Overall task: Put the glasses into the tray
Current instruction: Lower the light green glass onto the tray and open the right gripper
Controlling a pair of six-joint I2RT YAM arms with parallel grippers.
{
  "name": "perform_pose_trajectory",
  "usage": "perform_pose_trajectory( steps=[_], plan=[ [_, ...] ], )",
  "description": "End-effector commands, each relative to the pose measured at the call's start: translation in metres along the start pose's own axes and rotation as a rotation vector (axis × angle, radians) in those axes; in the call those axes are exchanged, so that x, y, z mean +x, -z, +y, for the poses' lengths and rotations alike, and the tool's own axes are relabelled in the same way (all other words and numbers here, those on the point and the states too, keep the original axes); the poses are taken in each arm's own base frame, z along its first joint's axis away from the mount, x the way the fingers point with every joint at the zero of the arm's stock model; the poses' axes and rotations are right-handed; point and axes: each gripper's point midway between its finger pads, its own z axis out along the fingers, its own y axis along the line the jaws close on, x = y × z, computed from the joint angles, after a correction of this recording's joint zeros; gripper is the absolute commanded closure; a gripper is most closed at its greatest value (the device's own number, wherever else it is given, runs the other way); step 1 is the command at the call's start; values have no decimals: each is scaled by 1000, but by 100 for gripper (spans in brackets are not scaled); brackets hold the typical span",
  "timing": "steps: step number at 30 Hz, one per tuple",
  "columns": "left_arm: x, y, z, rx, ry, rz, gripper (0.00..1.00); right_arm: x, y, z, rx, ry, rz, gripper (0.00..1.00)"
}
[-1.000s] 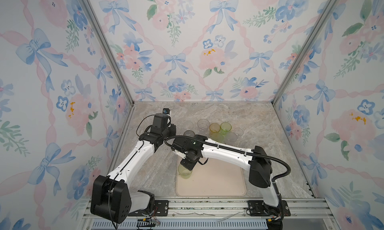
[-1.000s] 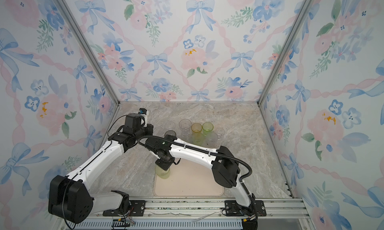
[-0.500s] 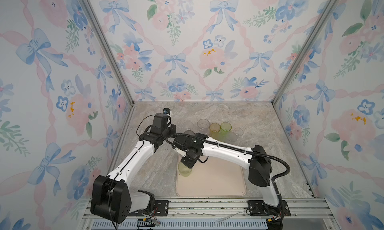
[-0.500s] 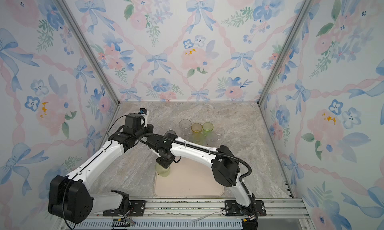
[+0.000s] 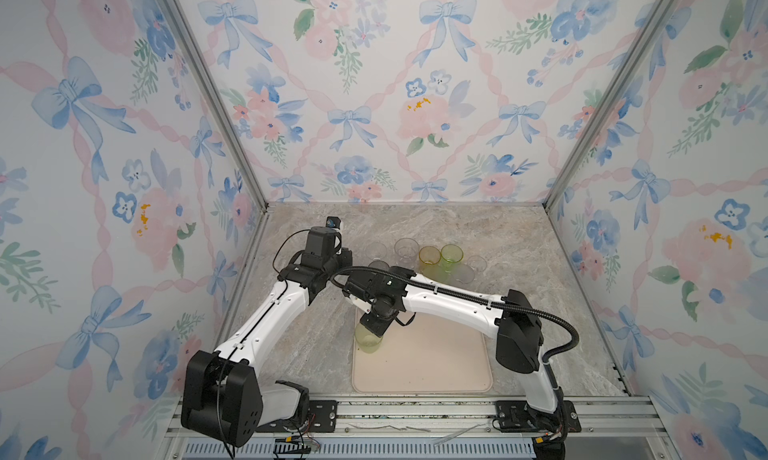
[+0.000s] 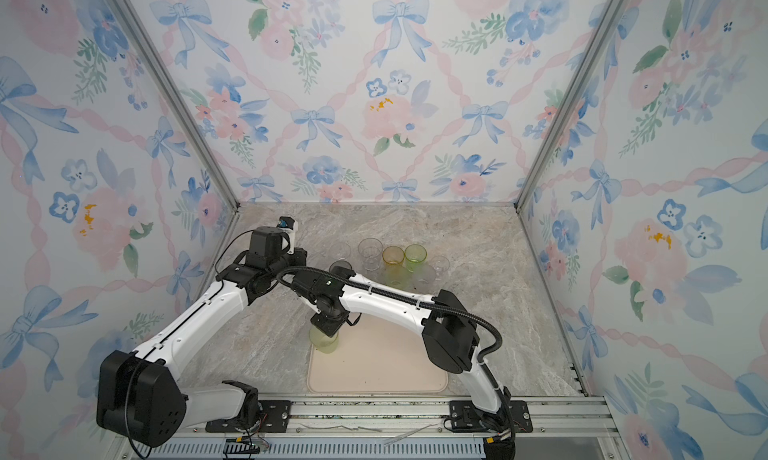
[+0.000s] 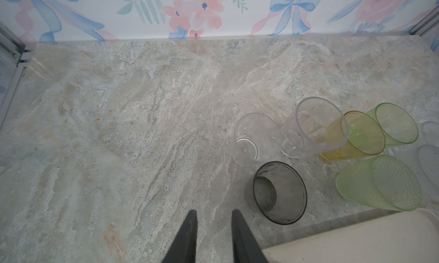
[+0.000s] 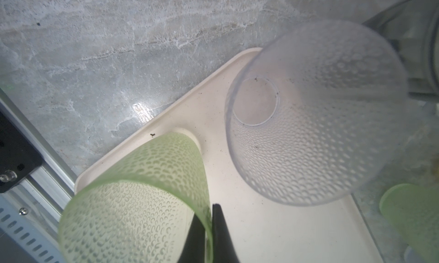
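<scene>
At the left edge of the tray (image 5: 436, 366), in a top view, my right claw (image 5: 371, 332) meets a green glass (image 5: 365, 344); other glasses (image 5: 429, 256) stand farther back on the desk (image 5: 519, 270).

Left wrist view: my left claw (image 7: 213, 211) hangs released, empty, near a grey glass (image 7: 279, 192).

Right wrist view: my right claw (image 8: 209, 226) is clenched on the green glass's (image 8: 147, 178) wall, a frosted glass (image 8: 316, 121) just beside.

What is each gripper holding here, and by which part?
The right gripper pinches the pale green glass by its rim wall; the left gripper holds nothing.
</scene>
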Motion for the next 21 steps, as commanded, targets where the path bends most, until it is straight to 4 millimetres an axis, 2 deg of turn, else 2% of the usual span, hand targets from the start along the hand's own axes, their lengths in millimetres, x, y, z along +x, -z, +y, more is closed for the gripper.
perform_pose_trajectory(
  steps=[1, 8, 21],
  plan=[
    [-6, 6, -1, 10, -20, -18, 72, -7, -3, -4, -8, -26, -7, 94],
    [-5, 6, 0, 6, -23, -16, 72, -9, -3, -7, -6, -38, -10, 92],
    [-4, 5, 0, 7, -24, -12, 72, -11, -4, -4, -26, -35, -8, 79]
  ],
)
